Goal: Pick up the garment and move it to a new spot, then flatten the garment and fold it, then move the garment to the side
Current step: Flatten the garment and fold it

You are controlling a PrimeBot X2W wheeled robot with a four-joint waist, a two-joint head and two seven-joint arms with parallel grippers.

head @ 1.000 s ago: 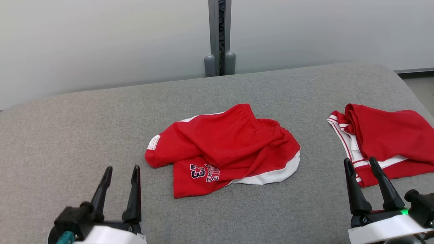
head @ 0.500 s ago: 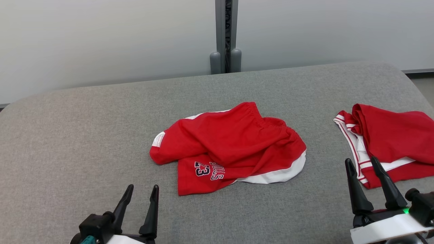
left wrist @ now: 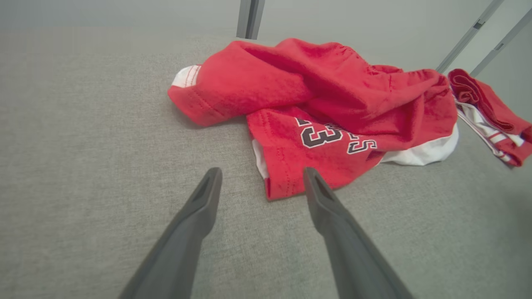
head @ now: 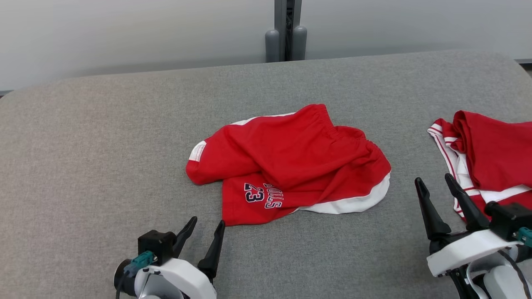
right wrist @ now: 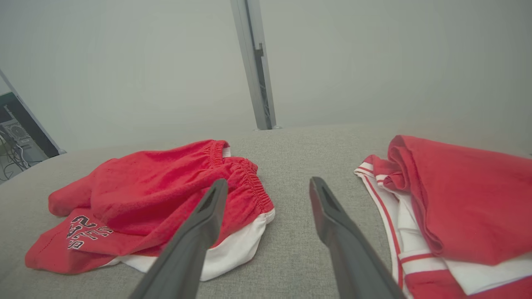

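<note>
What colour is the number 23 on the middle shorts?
The 23 is dark, near black, outlined white, on red shorts; clearest in the left wrist view.

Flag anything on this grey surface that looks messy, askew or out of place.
The red shorts in the middle lie crumpled: fabric flopped over the printed leg, waistband bunched, white trim showing underneath. The second red garment at the right is only roughly folded. Nothing looks torn or spilled.

surface: grey fabric cushion (head: pixel 83 145) is spreading across, far corners rounding | wall: pale wall (head: pixel 124 33) is running behind, evenly lit | post: grey metal upright (head: pixel 286 16) is rising mid-wall, two grey caps (head: pixel 272 45) flanking its base
</note>
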